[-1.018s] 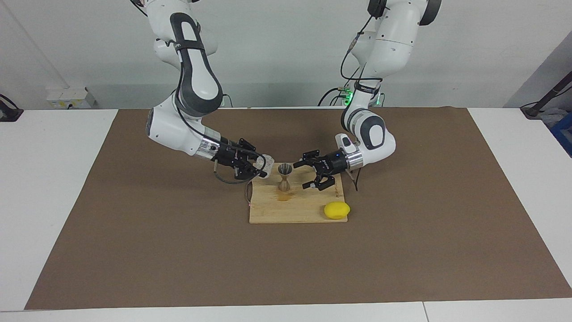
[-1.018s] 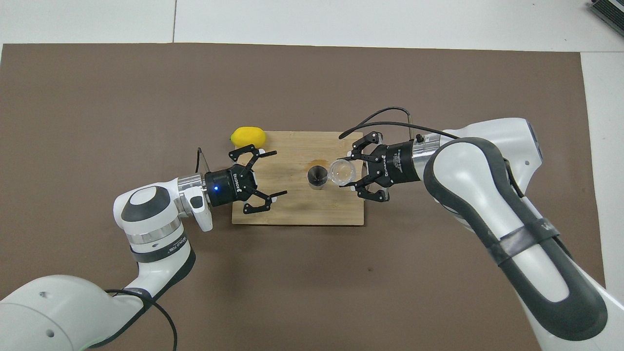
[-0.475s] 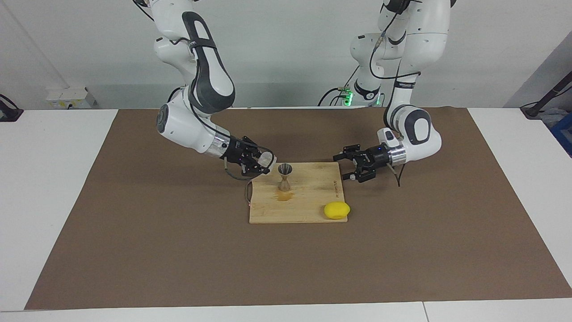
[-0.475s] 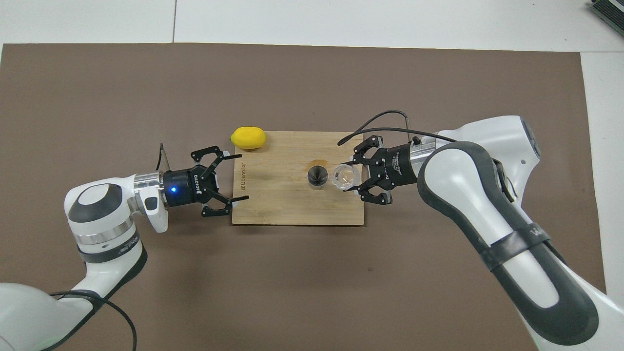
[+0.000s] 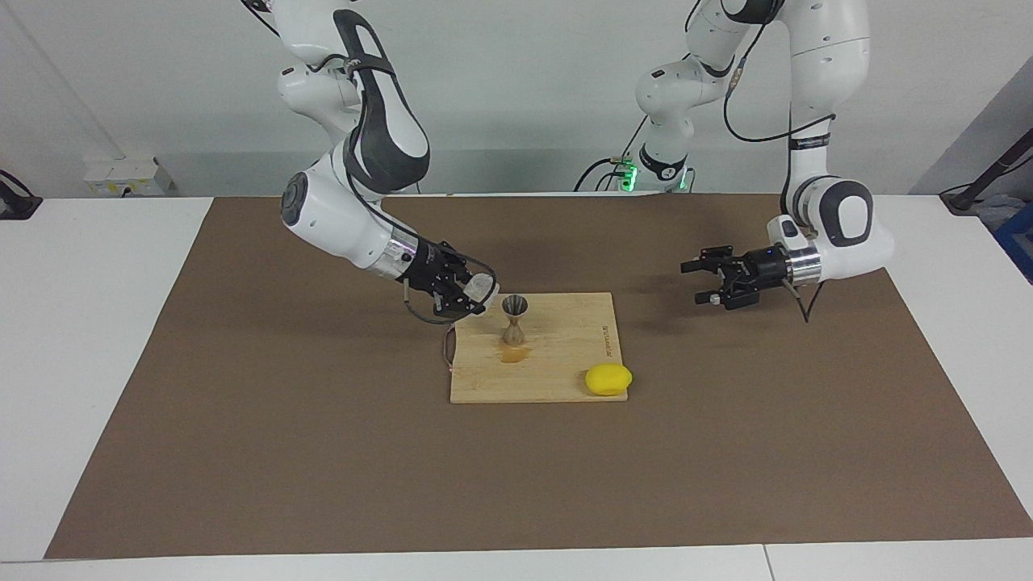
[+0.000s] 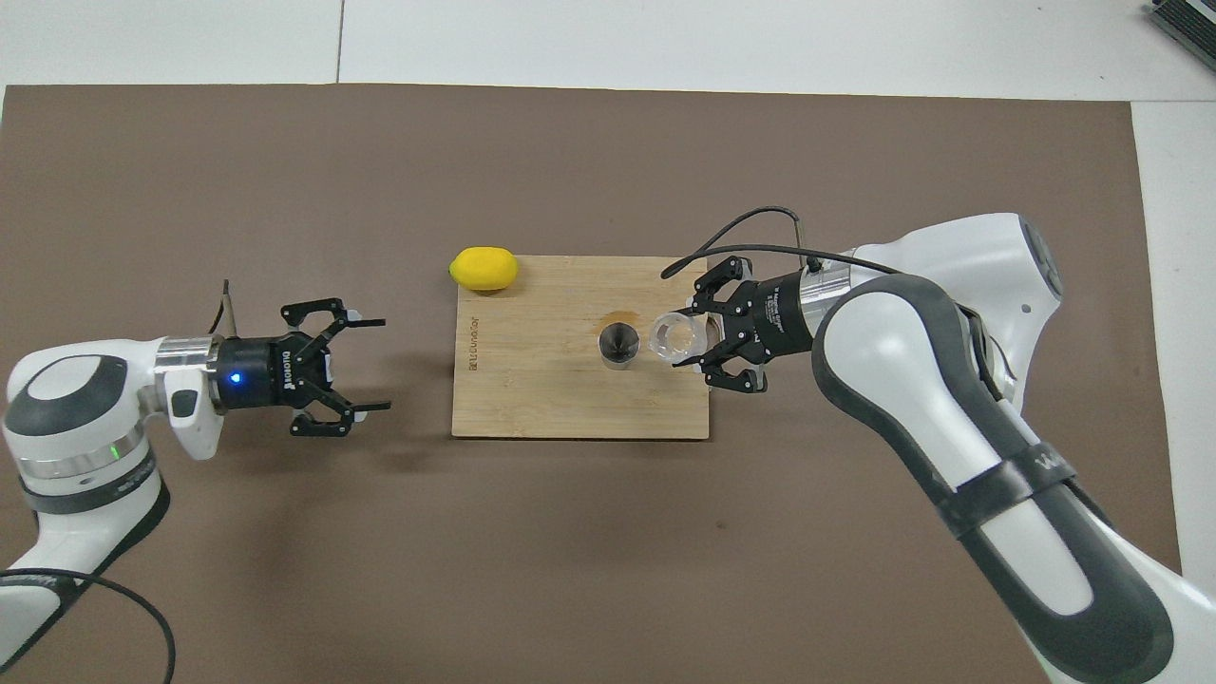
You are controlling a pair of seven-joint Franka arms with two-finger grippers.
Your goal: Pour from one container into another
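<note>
The clear glass tumbler point(image 5: 483, 284) point(image 6: 671, 338) hangs tilted over the board's edge, mouth toward the jigger, with my right gripper point(image 5: 472, 297) point(image 6: 692, 340) shut on it. Close beside it, the silver hourglass jigger point(image 5: 515, 318) point(image 6: 618, 344) stands upright on the wooden board point(image 5: 565, 343) point(image 6: 532, 380). A small amber wet patch point(image 5: 512, 356) lies at the jigger's foot. My left gripper point(image 5: 692, 282) point(image 6: 384, 365) is open and holds nothing, hovering over the brown mat off the board, toward the left arm's end of the table.
A yellow lemon point(image 5: 608, 379) point(image 6: 484, 268) rests at the board's corner farther from the robots, toward the left arm's end. A brown mat point(image 5: 323, 452) covers the white table under everything.
My left arm has drawn back from beside the jigger, off the board, toward its own end of the table, staying open. The right gripper with the glass has barely shifted.
</note>
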